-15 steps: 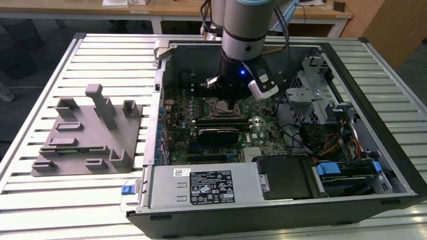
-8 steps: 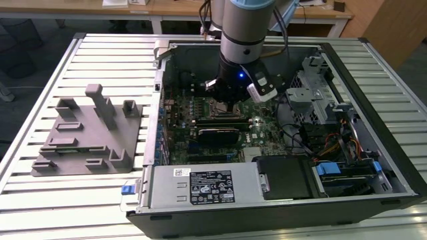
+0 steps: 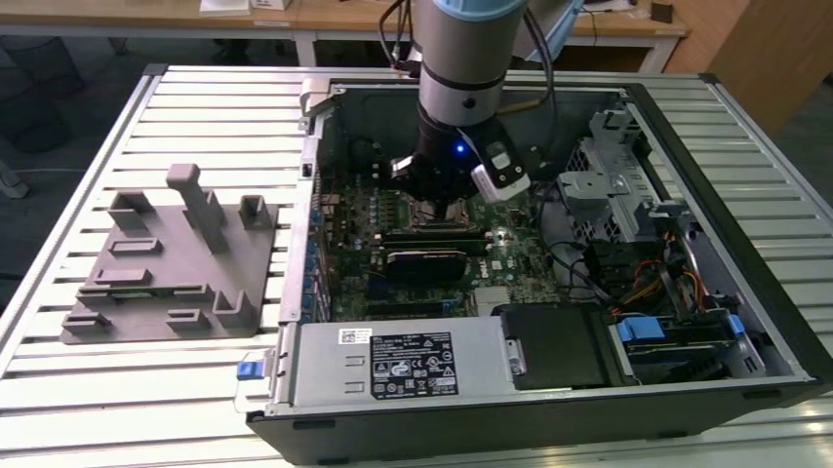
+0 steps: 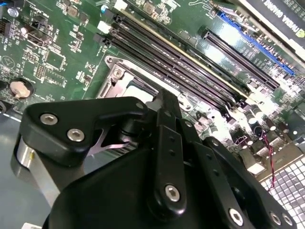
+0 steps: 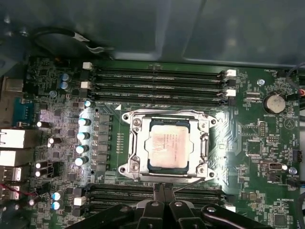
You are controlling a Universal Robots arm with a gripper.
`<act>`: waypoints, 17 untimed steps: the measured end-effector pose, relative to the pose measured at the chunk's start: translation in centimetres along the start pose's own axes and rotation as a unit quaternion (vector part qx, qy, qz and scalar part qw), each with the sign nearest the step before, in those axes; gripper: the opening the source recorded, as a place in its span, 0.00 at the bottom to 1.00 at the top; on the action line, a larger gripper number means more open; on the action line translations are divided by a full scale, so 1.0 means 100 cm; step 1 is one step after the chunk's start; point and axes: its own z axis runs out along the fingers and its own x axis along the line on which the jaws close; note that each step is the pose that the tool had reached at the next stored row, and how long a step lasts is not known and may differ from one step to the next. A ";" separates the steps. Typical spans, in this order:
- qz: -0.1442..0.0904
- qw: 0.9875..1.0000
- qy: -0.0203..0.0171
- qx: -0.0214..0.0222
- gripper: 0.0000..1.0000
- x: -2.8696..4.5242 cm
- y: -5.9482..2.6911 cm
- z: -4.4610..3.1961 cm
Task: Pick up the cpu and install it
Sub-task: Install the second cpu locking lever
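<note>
A: What's at the left of the exterior view?
B: A grey tray (image 3: 170, 258) on the table (image 3: 78, 390), with the case (image 3: 547, 292) right of it.
A: And the cpu (image 5: 167, 150)?
B: Seated in its socket (image 5: 167, 148), centre of the first wrist view.
A: The gripper (image 5: 164, 195)?
B: Fingers pressed together, holding nothing, just beside the socket

Cpu (image 5: 168, 149): pale brushed metal top, dull sheen, framed by a bright silvery metal socket bracket (image 5: 133, 143). Motherboard (image 5: 267, 143): glossy green board. Gripper (image 5: 163, 202): matt black, shiny metal screws. Tray (image 3: 170, 263): matt grey plastic. Table (image 3: 117, 390): ribbed pale metal slats.
</note>
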 end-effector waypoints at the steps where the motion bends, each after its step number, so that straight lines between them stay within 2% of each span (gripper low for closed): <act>1: 0.000 1.000 0.000 0.000 0.11 0.0003 -0.0001 0.0004; 7: 0.000 1.000 0.000 -0.001 0.11 0.0013 -0.0009 0.0046; 9: 0.000 1.000 0.001 -0.007 0.11 0.0013 -0.0026 0.0057; 10: 0.000 1.000 0.002 -0.028 0.11 0.0015 -0.0076 0.0063; 11: 0.000 1.000 0.002 -0.030 0.11 0.0016 -0.0090 0.0063; 17: 0.000 0.999 0.002 -0.034 0.11 0.0030 -0.0162 0.0065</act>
